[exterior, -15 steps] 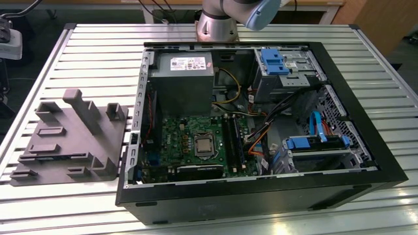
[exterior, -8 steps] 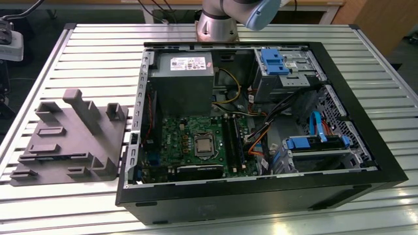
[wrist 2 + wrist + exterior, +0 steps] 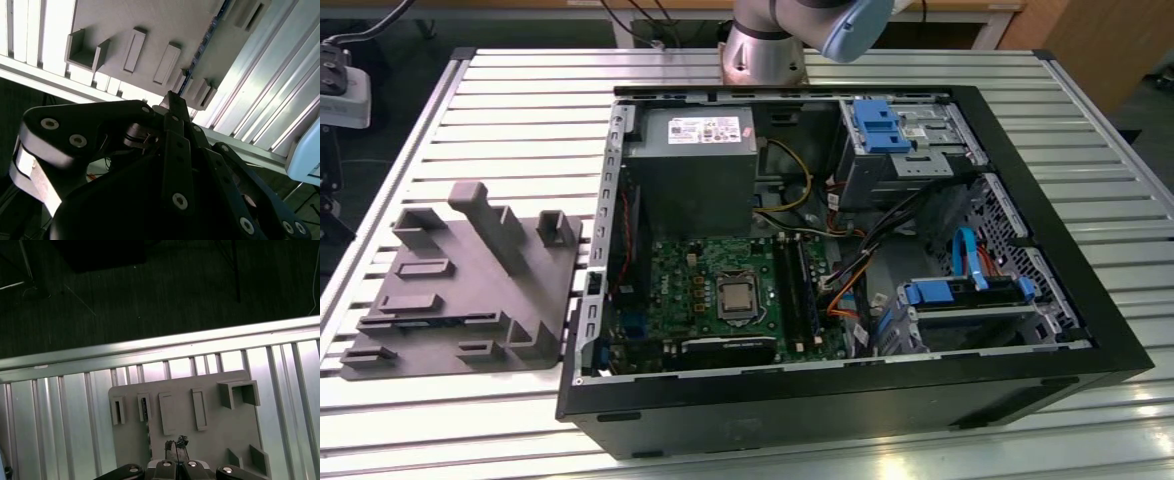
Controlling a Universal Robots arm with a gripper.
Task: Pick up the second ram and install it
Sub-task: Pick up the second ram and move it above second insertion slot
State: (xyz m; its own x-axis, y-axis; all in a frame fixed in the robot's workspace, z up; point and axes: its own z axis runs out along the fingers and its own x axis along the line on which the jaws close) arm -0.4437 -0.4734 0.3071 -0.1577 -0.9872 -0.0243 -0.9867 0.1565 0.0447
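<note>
- Black metal linkage hand [image 3: 172, 97] [image 3: 176, 444]: clenched, tips drawn together, grasping nothing. It hangs high above the grey plastic holder plate [image 3: 220, 440] in both wrist views.
- Second ram [image 3: 202, 47], a thin dark blue-green board: seen edge-on as a narrow line on the holder plate, apart from the hand. Its near end is hidden behind the hand's tips. The first wrist view shows a short stretch of the second ram [image 3: 148, 434] just beside a row of rectangular pockets.
- Holder plate [image 3: 467, 290]: lies flat on the ribbed aluminium desk [image 3: 494, 100], at 9 o'clock from the case, close to its wall.
- Open black tower case [image 3: 854, 400]: lies on its side on the desk, interior facing up.
- Green motherboard [image 3: 707, 270]: on the case floor, with long black memory slots [image 3: 798, 285] at its 3 o'clock side.
- Grey boxy power supply [image 3: 694, 170]: at 12 o'clock from the motherboard.
- Silver cylindrical arm base [image 3: 761, 55]: at 12 o'clock beyond the case.
</note>
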